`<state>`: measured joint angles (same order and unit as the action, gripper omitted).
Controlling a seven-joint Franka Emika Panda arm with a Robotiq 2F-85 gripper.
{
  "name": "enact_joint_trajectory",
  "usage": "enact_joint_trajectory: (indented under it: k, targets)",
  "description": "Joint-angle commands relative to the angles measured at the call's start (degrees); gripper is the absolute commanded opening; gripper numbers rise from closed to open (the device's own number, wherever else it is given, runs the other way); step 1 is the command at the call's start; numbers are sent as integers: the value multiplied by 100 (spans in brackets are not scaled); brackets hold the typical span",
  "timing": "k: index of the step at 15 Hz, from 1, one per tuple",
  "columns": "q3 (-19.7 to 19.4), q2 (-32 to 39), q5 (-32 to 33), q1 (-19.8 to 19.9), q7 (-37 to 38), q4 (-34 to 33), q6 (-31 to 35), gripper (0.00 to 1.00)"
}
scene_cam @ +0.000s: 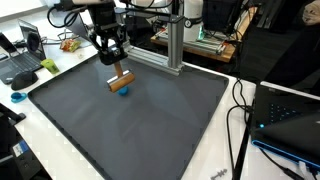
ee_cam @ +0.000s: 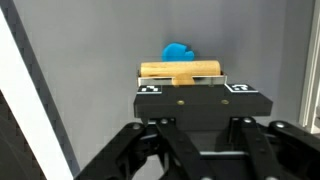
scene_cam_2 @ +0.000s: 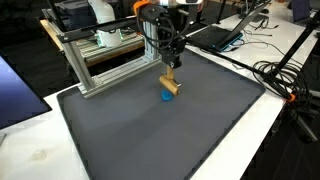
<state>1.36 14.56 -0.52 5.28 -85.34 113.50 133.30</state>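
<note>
My gripper (scene_cam: 114, 64) (scene_cam_2: 171, 66) hangs over the dark grey mat (scene_cam: 150, 120) (scene_cam_2: 200, 125), shut on the handle of a tan wooden roller (scene_cam: 121, 79) (scene_cam_2: 171, 83) (ee_cam: 182, 70). The roller lies crosswise below the fingertips. Just under and beyond it a small blue object (scene_cam: 122, 90) (scene_cam_2: 166, 96) (ee_cam: 178, 51) rests on the mat, partly hidden by the roller. In the wrist view the gripper (ee_cam: 185, 82) points at the mat, and only a little of the blue object shows above the roller. I cannot tell whether roller and blue object touch.
An aluminium frame (scene_cam: 175, 45) (scene_cam_2: 95, 60) stands at the back edge of the mat. Laptops (scene_cam: 25, 60) (scene_cam_2: 215, 35) and cables (scene_cam: 240, 110) (scene_cam_2: 285, 80) lie beyond the mat's edges. A small blue thing (scene_cam: 17, 97) sits on the white table.
</note>
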Motion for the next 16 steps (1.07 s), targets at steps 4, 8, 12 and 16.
enact_joint_trajectory:
  k: [4, 8, 12, 16]
  targets:
    - [-52, 151, 414, -100, 257, -442, -337, 22]
    - [-24, 373, 588, -60, 182, -719, -601, 22]
    - [6, 614, 579, -45, 135, -925, -579, 22]
    - [-12, 846, 737, -70, 191, -1072, -597, 22]
